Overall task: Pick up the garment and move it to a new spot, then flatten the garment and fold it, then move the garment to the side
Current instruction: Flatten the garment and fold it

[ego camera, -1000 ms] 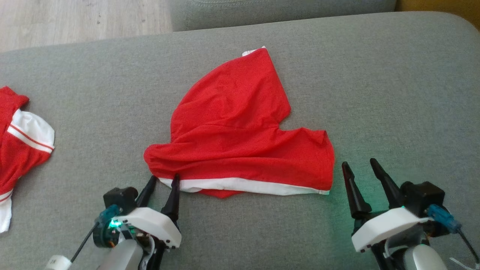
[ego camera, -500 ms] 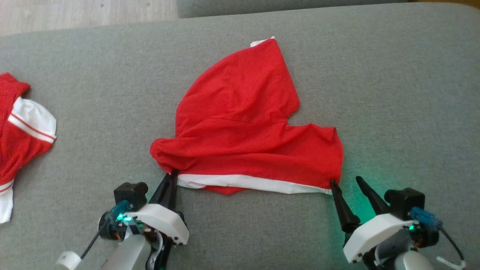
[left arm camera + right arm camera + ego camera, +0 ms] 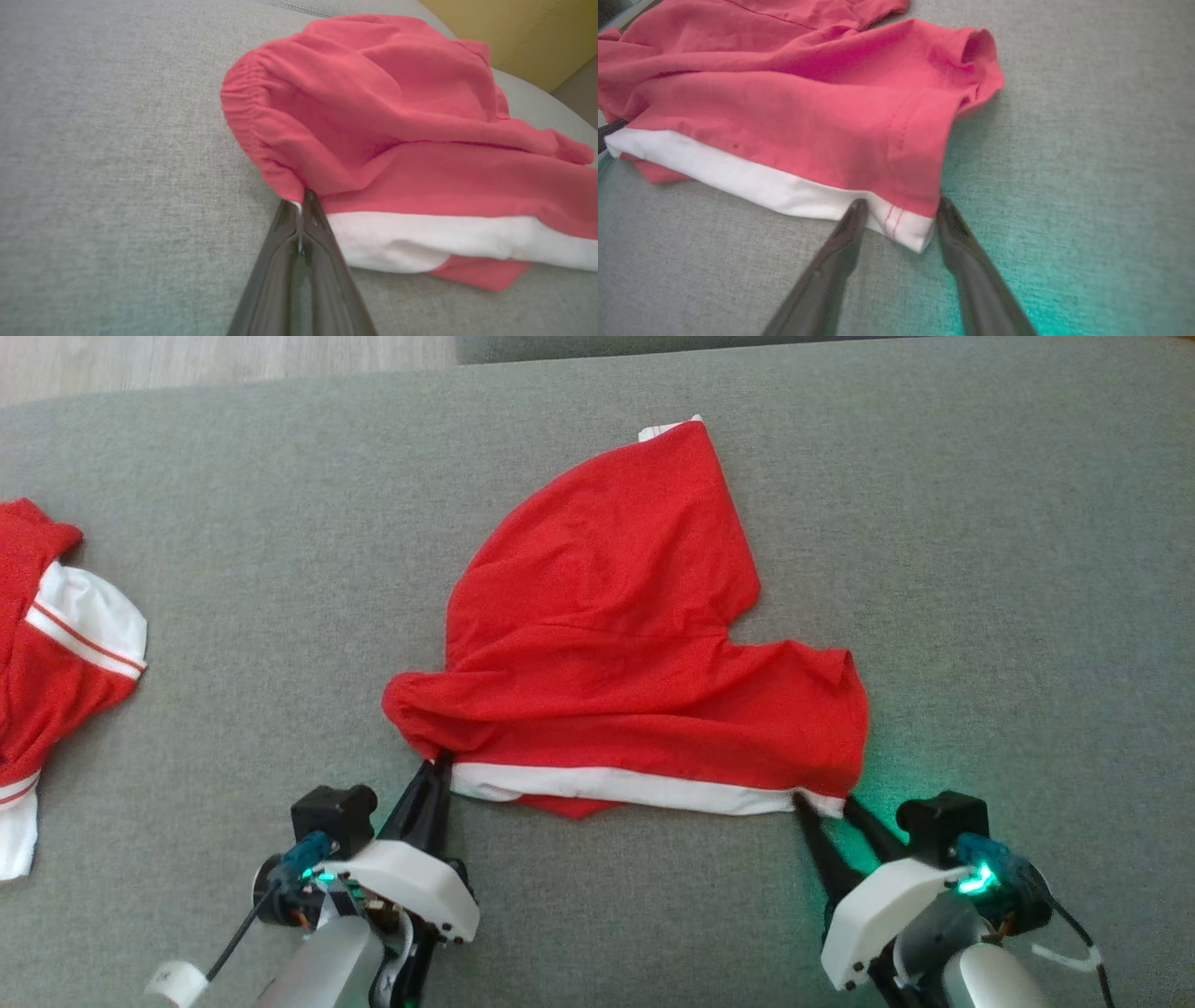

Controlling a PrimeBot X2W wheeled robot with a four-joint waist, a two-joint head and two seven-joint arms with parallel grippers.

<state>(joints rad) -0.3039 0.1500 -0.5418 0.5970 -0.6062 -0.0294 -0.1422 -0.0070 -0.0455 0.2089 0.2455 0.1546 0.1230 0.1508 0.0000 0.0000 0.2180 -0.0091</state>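
Head view — garment (image 3: 635, 663) lies crosswise; left fingers (image 3: 422, 803) pinch its corner, right fingers (image 3: 822, 849) parted astride another.

So my right hand (image 3: 901, 205) is parked right at the corner of the red garment (image 3: 808, 107), low over the grey cushion (image 3: 1064, 140). My two dark fingers (image 3: 831, 261) are spread apart, one on either side of that corner. The left tip sits against the white band (image 3: 752, 179) that runs along the near edge, and the right tip is tucked just at the red side hem. The cloth is rumpled and bunched, not flat at all. Way over at the far end of the band, the dark tip of my left hand (image 3: 608, 132) pokes in. There's a green glow (image 3: 1041, 298) on the cushion beside my right finger.
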